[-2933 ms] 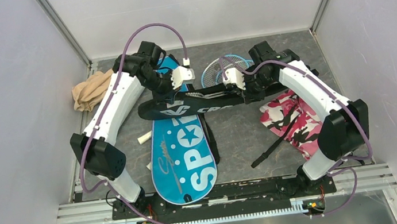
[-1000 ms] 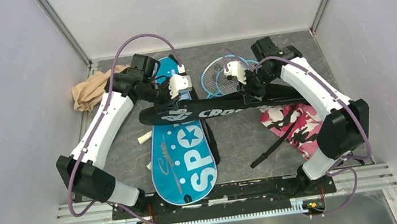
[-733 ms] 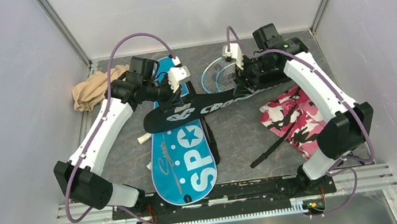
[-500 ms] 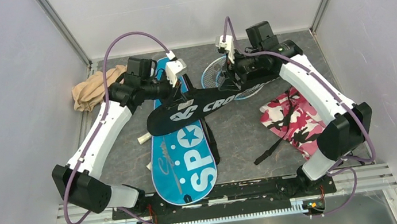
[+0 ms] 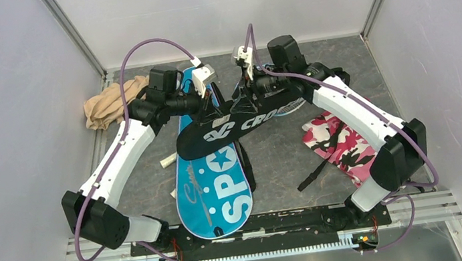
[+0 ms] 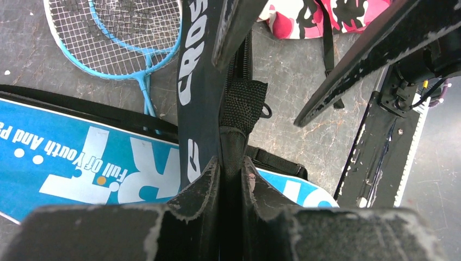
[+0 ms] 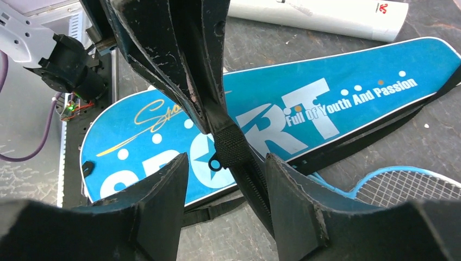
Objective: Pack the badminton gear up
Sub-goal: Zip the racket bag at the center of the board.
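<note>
While the left gripper has its scuffed, chipped black fingers pressed together on a thin edge of the black cover, pinching it right below a rough mesh-looking tab, the right gripper is a different story: its jaws are spread wide, and the cover's zippered edge with a webbing tab runs through the gap without either pad clearly touching it, as far as I can tell. That black cover is a long racket-shaped sleeve in smooth matte fabric with white "CROSSWAY"-style lettering. From the top camera it hangs between the two arms, off the table and slanted, its wide end crossing over the narrow neck of the blue cover. The blue one lies flat, glossy teal with big white "SPORT" letters, white dots, a star and a gold script line, plus a black strap along its side. Just beyond it in the left wrist view are the rackets, two strung heads overlapping, one with a light blue frame and one paler, thin shafts and fine white string grids. A smooth white tube lies on its side past the blue cover in the right wrist view. Further out there's a pink camo bag with a black strap on the right and a crumpled tan cloth in the far left corner, all on a mottled grey, stone-look table.
</note>
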You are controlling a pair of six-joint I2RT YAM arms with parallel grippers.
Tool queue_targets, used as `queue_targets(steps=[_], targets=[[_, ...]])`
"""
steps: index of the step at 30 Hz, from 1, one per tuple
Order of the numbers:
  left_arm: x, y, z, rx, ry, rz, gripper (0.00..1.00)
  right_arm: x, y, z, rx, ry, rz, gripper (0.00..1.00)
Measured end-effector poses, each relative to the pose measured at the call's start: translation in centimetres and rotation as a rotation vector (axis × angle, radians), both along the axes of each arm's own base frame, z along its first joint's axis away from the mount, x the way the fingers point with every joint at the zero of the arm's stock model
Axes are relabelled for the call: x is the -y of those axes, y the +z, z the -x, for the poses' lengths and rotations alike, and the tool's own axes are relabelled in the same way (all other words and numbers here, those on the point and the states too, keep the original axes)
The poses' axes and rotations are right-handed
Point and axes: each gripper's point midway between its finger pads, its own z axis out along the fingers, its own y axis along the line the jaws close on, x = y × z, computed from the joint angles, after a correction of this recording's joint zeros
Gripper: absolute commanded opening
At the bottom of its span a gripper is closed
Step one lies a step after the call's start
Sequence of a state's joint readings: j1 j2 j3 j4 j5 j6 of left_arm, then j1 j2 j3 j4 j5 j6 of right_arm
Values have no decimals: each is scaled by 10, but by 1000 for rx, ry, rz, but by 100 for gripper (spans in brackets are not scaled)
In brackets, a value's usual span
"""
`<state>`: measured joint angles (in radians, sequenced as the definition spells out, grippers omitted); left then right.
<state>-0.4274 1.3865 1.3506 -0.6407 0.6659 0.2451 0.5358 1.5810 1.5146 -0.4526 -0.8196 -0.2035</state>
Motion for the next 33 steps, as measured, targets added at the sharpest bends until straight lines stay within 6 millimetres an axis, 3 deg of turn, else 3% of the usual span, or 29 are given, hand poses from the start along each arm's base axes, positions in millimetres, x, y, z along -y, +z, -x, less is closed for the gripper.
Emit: queue_targets(steps=[15,25,33], targets=[[1,5,1,0,9,14,2,-11,-8,5,3,-16,21,46],[0,4,3,-1,9,15,2,-10,-12,2,30,-30,49,15],[1,4,4,4,5,16,2,-5,-11,2,85,-11,98,1]])
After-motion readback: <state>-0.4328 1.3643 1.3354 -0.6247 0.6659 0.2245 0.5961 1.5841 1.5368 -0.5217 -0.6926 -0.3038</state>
